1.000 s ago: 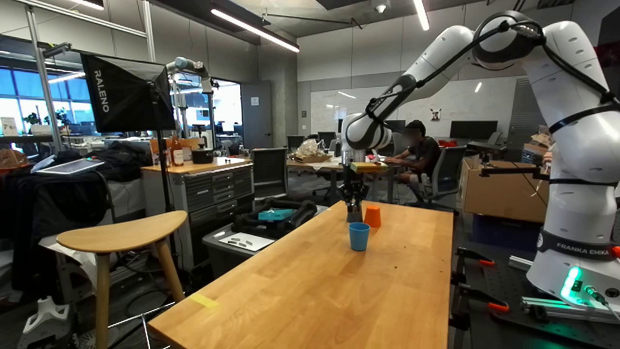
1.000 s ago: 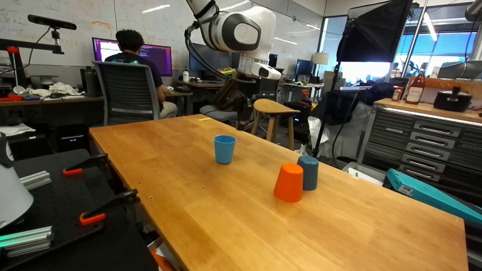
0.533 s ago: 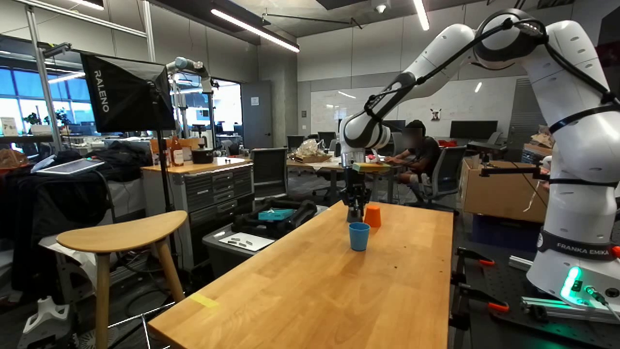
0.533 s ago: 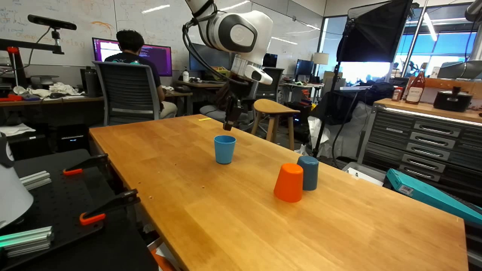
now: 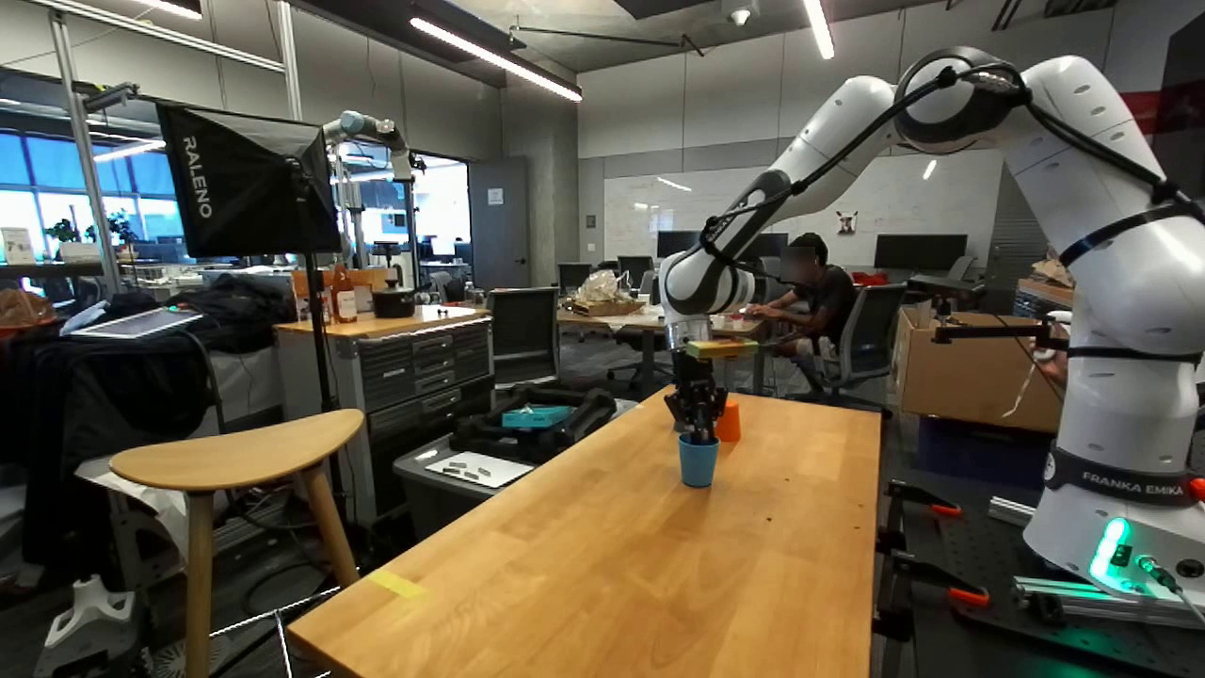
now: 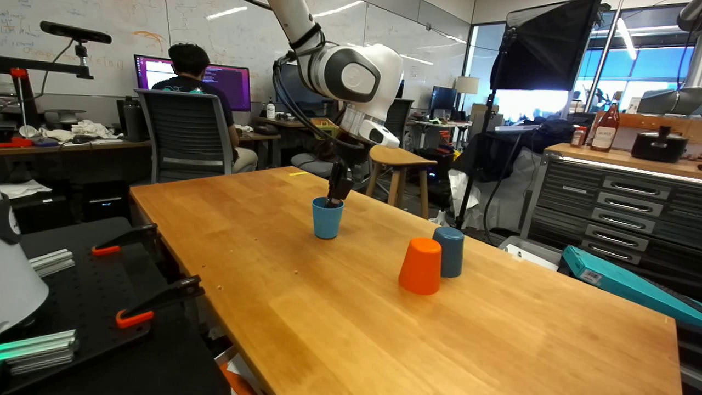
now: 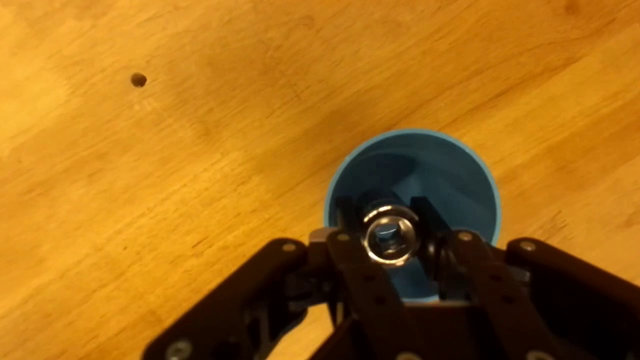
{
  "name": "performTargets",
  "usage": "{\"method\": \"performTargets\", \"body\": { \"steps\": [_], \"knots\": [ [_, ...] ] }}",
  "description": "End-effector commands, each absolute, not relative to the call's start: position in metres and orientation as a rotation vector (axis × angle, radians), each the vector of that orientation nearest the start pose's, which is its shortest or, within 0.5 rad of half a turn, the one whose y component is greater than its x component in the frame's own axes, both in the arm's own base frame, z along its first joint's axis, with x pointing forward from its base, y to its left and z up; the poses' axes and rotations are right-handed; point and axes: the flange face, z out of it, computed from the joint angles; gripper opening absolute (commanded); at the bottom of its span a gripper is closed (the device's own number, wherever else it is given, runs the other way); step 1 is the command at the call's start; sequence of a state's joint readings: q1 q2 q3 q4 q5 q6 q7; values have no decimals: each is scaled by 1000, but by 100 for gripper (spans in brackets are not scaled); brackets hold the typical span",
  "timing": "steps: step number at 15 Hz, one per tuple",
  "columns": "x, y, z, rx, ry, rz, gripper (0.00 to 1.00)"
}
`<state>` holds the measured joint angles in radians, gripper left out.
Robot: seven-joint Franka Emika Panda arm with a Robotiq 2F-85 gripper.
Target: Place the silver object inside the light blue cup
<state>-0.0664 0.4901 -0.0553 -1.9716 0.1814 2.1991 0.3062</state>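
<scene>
The light blue cup stands upright on the table in both exterior views (image 5: 698, 465) (image 6: 327, 220). In the wrist view I look down into the cup (image 7: 455, 175). My gripper (image 7: 386, 206) is shut on the silver object (image 7: 391, 248), a shiny hollow cylinder held end-on between the two dark fingers. The fingertips and the silver object are over and within the cup's mouth, toward one side of the rim. In both exterior views the gripper (image 5: 699, 440) (image 6: 332, 204) reaches down into the cup, and its tips are hidden by the cup wall.
An upside-down orange cup (image 6: 421, 267) and an upside-down dark blue cup (image 6: 450, 253) stand side by side on the wooden table (image 6: 263, 318). In an exterior view they are behind the gripper. Clamps (image 5: 941, 509) grip the table edge by the robot base.
My gripper has moved over the light blue cup and then down, so its fingertips are now inside the cup's mouth. The cups have not moved.
</scene>
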Motion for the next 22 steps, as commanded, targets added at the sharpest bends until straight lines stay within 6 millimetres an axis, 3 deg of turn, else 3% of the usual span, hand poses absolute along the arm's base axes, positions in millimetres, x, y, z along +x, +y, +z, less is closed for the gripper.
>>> {"method": "performTargets", "body": {
  "steps": [1,2,3,5,7,11,14,18,19,20,22],
  "knots": [
    [593,-67,200,-2891,845,408,57],
    [593,-67,201,-2899,838,392,63],
    [593,-67,204,-2900,835,374,25],
    [593,-67,214,-2894,824,359,25],
    [593,-69,227,-2892,812,338,9],
    [591,-73,271,-2931,749,262,0],
    [585,-77,310,-3063,554,205,8],
    [574,-76,345,-3190,251,170,15],
    [571,-75,351,-3207,190,149,37],
    [569,-74,356,-3225,145,126,38],
    [563,-72,364,-3245,70,99,52]
  ]
}}
